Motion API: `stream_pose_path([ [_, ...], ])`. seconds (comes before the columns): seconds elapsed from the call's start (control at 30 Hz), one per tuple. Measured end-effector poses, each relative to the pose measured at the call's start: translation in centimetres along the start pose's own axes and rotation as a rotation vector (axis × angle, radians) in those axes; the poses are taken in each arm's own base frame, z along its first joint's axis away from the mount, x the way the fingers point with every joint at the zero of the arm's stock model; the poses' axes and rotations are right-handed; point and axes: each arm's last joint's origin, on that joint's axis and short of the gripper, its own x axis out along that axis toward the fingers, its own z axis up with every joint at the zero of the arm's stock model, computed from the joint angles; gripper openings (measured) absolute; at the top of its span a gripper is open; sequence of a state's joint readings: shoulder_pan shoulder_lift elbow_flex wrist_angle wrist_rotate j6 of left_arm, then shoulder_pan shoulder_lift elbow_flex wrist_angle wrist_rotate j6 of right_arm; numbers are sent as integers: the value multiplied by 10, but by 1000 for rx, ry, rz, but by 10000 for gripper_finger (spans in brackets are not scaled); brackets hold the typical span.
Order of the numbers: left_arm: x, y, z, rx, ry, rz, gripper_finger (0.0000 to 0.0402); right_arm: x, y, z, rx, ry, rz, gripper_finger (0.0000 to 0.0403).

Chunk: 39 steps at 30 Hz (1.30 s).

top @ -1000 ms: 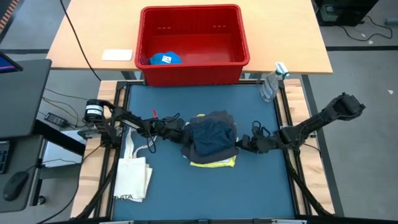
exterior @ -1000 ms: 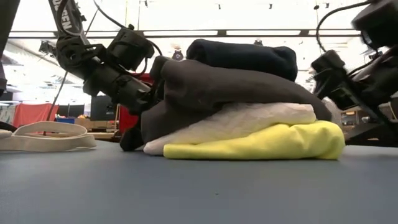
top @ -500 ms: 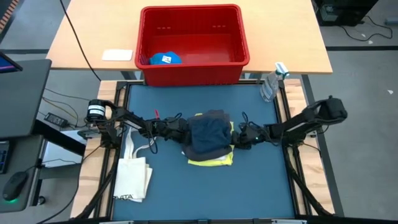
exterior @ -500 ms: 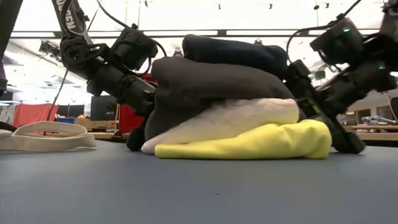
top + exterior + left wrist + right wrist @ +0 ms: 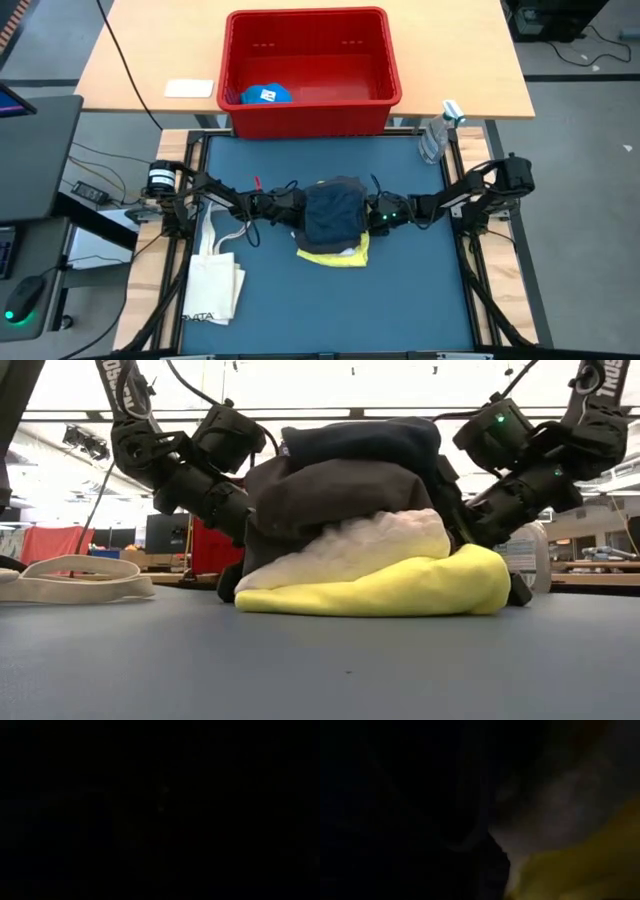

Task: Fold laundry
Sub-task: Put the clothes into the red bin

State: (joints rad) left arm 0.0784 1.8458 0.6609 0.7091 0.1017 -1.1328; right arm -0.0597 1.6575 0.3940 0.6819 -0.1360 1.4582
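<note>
The folded laundry stack [image 5: 365, 530], yellow under white, grey and navy, sits mid-bench. Squeezed from both sides, it could buckle, with the navy top piece sliding off. The left tool [image 5: 288, 203] presses in at 9 o'clock and the right tool [image 5: 372, 213] at 3 o'clock; whether either grips cloth, I cannot tell.

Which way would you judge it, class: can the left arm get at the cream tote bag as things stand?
Probably yes, but not at once: the left gripper is pressed into the laundry stack. The tote bag lies uncovered on the mat on that arm's side.
</note>
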Motion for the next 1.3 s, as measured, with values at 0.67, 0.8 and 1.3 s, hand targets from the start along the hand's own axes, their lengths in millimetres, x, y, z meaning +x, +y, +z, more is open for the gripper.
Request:
stream_pose_path([
  [0.67, -42, -35, 46, -10, -60, -175, 60, -26, 40, 15, 80, -65, 260, 126],
  [0.8, -58, -49, 64, -9, -129, -226, 60, -39, 53, 27, 85, -110, 342, 126],
  [1.3, -116, -146, 171, 251, -210, -103, 60, -94, 130, 88, 18, -292, 500, 126],
])
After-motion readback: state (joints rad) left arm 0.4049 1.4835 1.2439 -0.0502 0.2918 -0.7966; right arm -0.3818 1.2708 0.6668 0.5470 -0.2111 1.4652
